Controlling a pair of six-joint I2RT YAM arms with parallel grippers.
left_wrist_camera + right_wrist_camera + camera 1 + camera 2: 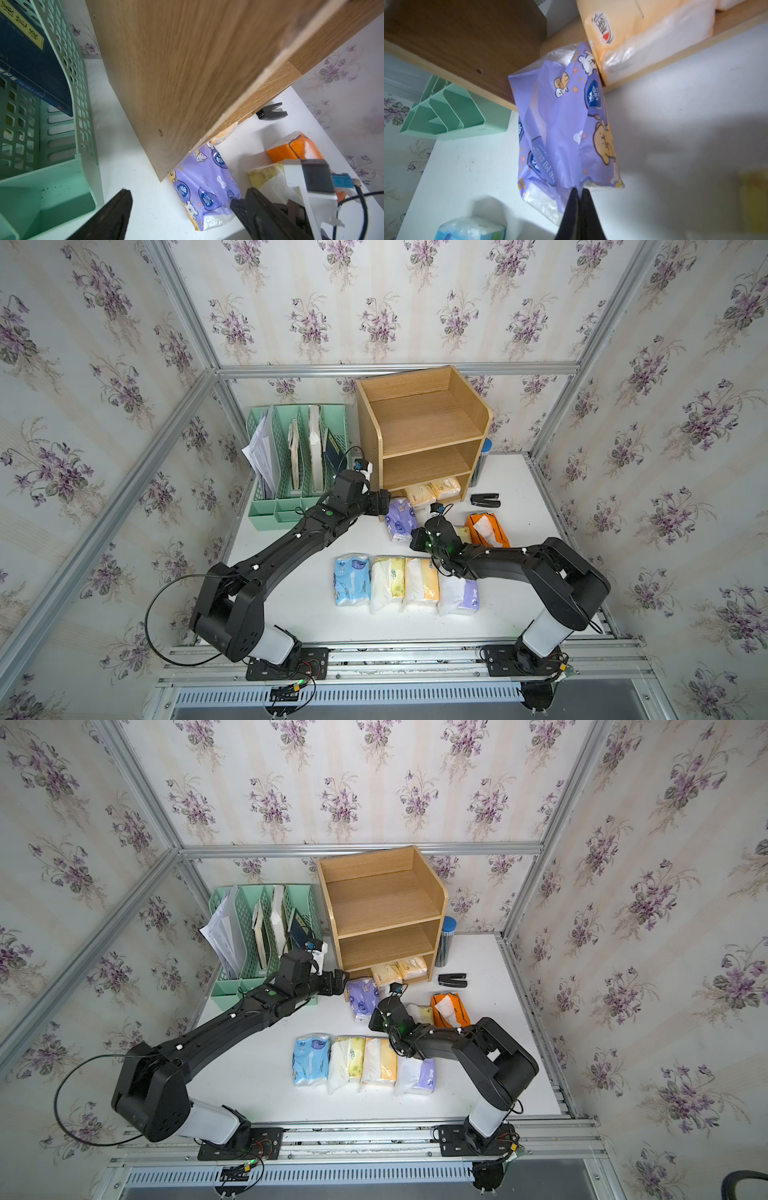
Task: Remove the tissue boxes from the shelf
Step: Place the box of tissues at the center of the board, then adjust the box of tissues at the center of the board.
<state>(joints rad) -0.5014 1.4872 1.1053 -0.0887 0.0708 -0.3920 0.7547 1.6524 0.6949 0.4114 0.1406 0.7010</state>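
In both top views the soft purple plastic-wrapped tissue pack (401, 518) lies just before the bottom tier of the light-brown wooden shelf (424, 423). Left wrist view: the left gripper (187, 193) is spread wide and empty. Right wrist view: the right gripper (578, 195) pinches the pack's near wrapper end. The pack looks light and squashy with slippery film, so a hold across its body would likely be surer.

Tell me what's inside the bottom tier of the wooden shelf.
Two pale orange tissue packs lie side by side in the shelf's bottom tier, at its front edge. The board above covers the tier's back, so anything deeper cannot be seen.
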